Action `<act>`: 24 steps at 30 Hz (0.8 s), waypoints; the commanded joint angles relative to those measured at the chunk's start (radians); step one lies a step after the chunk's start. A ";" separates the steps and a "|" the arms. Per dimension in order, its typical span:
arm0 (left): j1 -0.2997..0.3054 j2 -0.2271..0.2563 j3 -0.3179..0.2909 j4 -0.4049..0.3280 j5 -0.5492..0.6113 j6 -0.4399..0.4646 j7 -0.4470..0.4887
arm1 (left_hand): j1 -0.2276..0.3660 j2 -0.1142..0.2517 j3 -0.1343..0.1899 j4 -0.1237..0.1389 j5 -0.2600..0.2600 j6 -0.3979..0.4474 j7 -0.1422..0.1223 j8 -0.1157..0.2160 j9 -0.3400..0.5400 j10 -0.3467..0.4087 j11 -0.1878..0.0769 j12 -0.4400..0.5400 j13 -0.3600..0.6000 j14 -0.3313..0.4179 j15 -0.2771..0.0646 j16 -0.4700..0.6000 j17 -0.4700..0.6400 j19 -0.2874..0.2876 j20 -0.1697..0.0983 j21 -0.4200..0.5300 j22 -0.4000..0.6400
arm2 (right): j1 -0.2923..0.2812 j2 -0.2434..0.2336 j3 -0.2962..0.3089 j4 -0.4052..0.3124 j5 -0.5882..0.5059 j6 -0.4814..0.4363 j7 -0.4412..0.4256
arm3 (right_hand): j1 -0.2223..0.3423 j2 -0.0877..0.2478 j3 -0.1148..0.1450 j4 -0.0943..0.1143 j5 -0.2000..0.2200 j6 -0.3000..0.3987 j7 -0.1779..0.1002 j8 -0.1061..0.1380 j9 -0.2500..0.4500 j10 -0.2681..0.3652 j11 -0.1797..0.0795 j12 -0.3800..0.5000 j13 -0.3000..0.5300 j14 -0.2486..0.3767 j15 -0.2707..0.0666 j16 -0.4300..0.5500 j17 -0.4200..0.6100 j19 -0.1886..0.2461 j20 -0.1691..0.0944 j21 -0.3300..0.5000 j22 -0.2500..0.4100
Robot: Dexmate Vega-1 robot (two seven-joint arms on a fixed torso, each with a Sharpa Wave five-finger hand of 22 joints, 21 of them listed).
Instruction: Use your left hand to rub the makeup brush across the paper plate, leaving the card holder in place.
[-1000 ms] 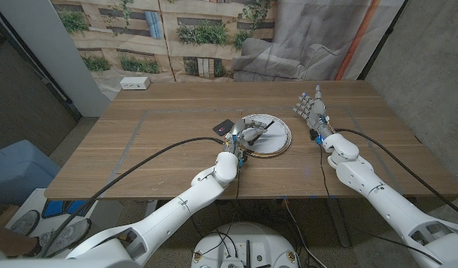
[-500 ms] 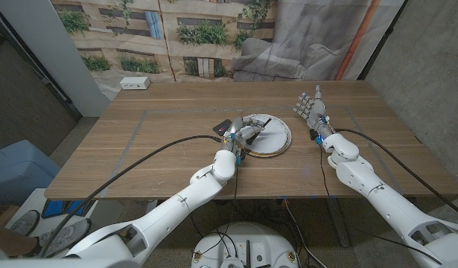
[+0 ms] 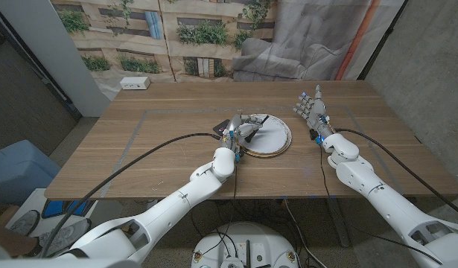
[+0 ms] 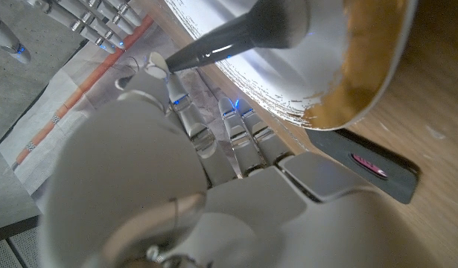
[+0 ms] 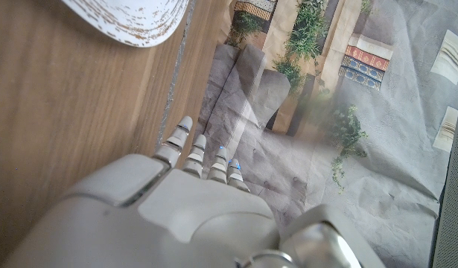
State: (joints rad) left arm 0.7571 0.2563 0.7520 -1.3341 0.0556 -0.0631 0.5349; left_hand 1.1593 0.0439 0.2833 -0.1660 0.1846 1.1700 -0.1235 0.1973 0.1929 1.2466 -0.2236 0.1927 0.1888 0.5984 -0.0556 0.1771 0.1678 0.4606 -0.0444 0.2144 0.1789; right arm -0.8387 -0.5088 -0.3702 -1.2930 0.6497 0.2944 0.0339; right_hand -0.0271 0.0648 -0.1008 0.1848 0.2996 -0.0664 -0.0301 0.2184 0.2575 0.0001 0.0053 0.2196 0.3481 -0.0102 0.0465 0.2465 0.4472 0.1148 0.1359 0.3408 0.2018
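Left hand [image 3: 240, 132] fingers grasping makeup brush [image 3: 259, 124] over paper plate [image 3: 277, 141]; card holder [image 3: 223, 126] just left; right hand [image 3: 312, 109] fingers released, spread above counter [image 3: 154, 141]

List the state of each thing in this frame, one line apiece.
makeup brush: held by the left hand, lying over the plate.
left hand: grips the brush at the plate's left edge.
paper plate: on the table, upright.
card holder: on the table beside the plate, untouched.
right hand: holds nothing, fingers apart.
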 commanded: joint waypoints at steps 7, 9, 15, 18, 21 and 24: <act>-0.026 -0.011 0.003 0.052 0.011 -0.022 0.014 | 0.006 0.005 -0.003 -0.002 0.006 0.002 0.003 0.007 0.005 0.002 -0.004 0.004 0.005 -0.002 -0.152 0.003 0.000 -0.001 -0.012 -0.002 0.003 | 0.000 0.000 0.000 -0.001 0.000 0.000 0.000 | 0.006 0.099 -0.001 0.005 0.006 -0.008 0.001 0.005 0.003 -0.010 0.001 0.006 0.003 -0.001 0.008 0.004 0.003 0.000 0.007 0.006 0.006; -0.029 -0.011 0.003 0.056 0.012 -0.025 0.015 | 0.006 0.005 -0.004 -0.002 0.006 0.002 0.004 0.007 0.005 0.002 -0.004 0.004 0.005 -0.002 -0.152 0.003 0.000 -0.001 -0.012 -0.002 0.003 | 0.000 0.000 0.000 -0.001 0.000 0.000 0.000 | 0.006 0.099 -0.001 0.005 0.006 -0.008 0.001 0.005 0.003 -0.009 0.000 0.007 0.003 -0.001 0.009 0.004 0.003 0.001 0.007 0.006 0.006; -0.035 -0.010 0.003 0.066 0.013 -0.033 0.017 | 0.006 0.005 -0.004 -0.002 0.006 0.002 0.003 0.007 0.005 0.001 -0.004 0.004 0.005 -0.001 -0.152 0.003 0.000 -0.001 -0.011 -0.002 0.003 | 0.000 0.000 0.000 0.002 0.000 0.002 0.001 | 0.006 0.100 -0.001 0.005 0.006 -0.009 0.000 0.005 0.003 -0.009 0.002 0.006 0.003 0.000 0.009 0.004 0.003 0.001 0.007 0.006 0.006; -0.039 -0.011 0.003 0.073 0.016 -0.037 0.020 | 0.006 0.005 -0.005 -0.002 0.006 0.001 0.004 0.007 0.005 0.000 -0.003 0.004 0.005 -0.002 -0.152 0.003 0.000 -0.001 -0.011 -0.002 0.003 | 0.000 0.000 0.000 0.002 0.000 0.002 0.001 | 0.006 0.099 -0.001 0.005 0.006 -0.008 0.001 0.005 0.003 -0.008 0.001 0.007 0.003 0.000 0.010 0.004 0.003 0.001 0.007 0.006 0.006; -0.044 -0.013 0.002 0.082 0.018 -0.044 0.023 | 0.007 0.005 -0.005 -0.002 0.006 0.001 0.002 0.007 0.005 0.000 -0.003 0.004 0.005 -0.002 -0.152 0.003 0.000 -0.001 -0.011 -0.002 0.003 | 0.000 0.000 0.000 0.002 0.000 0.002 0.001 | 0.006 0.099 -0.001 0.005 0.006 -0.009 0.000 0.005 0.003 -0.007 0.000 0.007 0.003 0.000 0.009 0.004 0.003 0.000 0.008 0.006 0.006; -0.050 -0.013 0.003 0.089 0.019 -0.051 0.022 | 0.007 0.006 -0.006 -0.002 0.006 0.001 0.002 0.007 0.005 0.000 -0.004 0.004 0.005 -0.002 -0.152 0.003 0.000 -0.001 -0.011 -0.001 0.003 | 0.000 0.000 0.000 0.002 0.000 0.002 0.001 | 0.006 0.099 -0.001 0.005 0.006 -0.007 0.001 0.005 0.003 -0.008 0.001 0.007 0.003 0.000 0.010 0.004 0.003 0.000 0.007 0.006 0.006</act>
State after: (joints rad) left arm 0.7238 0.2461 0.7540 -1.2714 0.0556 -0.0631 0.5349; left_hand 1.1592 0.0438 0.2792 -0.1701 0.1846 1.1700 -0.1235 0.1973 0.1929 1.2463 -0.2233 0.1915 0.1884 0.5984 -0.0556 0.1771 0.1679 0.4606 -0.0444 0.2144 0.1790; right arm -0.8387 -0.5088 -0.3702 -1.2930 0.6498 0.2948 0.0339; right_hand -0.0271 0.0648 -0.1008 0.1849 0.2996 -0.0664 -0.0301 0.2184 0.2575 0.0001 0.0053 0.2196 0.3481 -0.0102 0.0465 0.2465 0.4472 0.1148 0.1359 0.3408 0.2018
